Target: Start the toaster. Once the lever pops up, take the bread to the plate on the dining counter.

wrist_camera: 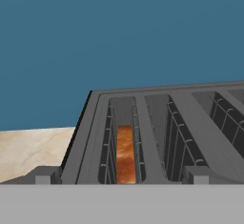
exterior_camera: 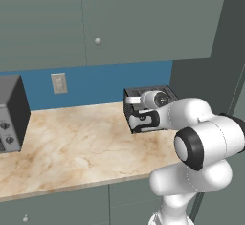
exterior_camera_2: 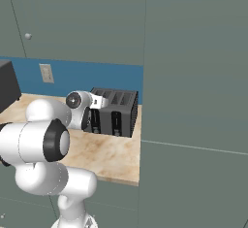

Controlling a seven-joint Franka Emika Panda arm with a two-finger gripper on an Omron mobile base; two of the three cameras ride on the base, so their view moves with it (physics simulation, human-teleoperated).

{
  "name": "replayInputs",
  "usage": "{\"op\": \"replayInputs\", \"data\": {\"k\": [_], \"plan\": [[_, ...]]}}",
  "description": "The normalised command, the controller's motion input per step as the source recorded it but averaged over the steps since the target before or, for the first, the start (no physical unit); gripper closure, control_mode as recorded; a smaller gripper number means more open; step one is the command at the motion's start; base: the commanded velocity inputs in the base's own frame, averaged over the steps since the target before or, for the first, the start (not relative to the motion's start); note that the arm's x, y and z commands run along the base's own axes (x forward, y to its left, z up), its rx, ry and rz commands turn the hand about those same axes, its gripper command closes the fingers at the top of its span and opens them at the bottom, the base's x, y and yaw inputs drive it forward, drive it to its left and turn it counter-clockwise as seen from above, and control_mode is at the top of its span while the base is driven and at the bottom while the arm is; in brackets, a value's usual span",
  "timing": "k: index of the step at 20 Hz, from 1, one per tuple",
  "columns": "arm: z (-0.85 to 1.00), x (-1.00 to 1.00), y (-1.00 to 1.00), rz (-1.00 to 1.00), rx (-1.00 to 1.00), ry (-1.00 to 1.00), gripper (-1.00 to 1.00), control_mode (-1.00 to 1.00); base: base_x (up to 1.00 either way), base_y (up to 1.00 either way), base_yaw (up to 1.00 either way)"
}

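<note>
A: Hovering right at the front of the toaster [wrist_camera: 157, 137], the gripper [exterior_camera: 143, 118] has its jaws spread wide, nothing between them. In the hand view the two fingertips [wrist_camera: 45, 175] sit low at either side of the nearest slot.

B: And the bread [wrist_camera: 125, 154]?

A: Down in that nearest slot, standing on edge, only its orange-brown crust showing between the wire guides. Not lifted at all, so I'd say the lever hasn't been started yet (the lever slots themselves are in plain sight in the right base view).

B: How will that slice handle when it's time?

A: My guess: light, stiff, a bit crumbly. Pinch too hard and it cracks. Best hold is across its thin faces at the top edge, straight down between the guides, then lift vertically so it doesn't snag the wires.

B: And the toaster?

A: Boxy, looks heavy enough to stay put under a lever press, though it could skid on the marbled counter [exterior_camera: 72, 142]. Beyond it, blue wall [wrist_camera: 119, 32] and grey cabinets [exterior_camera: 95, 18].
</note>
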Motion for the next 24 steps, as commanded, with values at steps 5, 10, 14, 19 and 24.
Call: {"op": "replayInputs", "data": {"k": [5,10,14,19,24], "plan": [[0.0,0.0,0.0,0.0,0.0,0.0,-1.0,-1.0,0.0,0.0,0.0],[0.0,0.0,0.0,0.0,0.0,0.0,-1.0,-1.0,0.0,0.0,0.0],[0.0,0.0,0.0,0.0,0.0,0.0,-1.0,-1.0,0.0,0.0,0.0],[0.0,0.0,0.0,0.0,0.0,0.0,-1.0,-1.0,0.0,0.0,0.0],[0.0,0.0,0.0,0.0,0.0,0.0,-1.0,-1.0,0.0,0.0,0.0]]}}
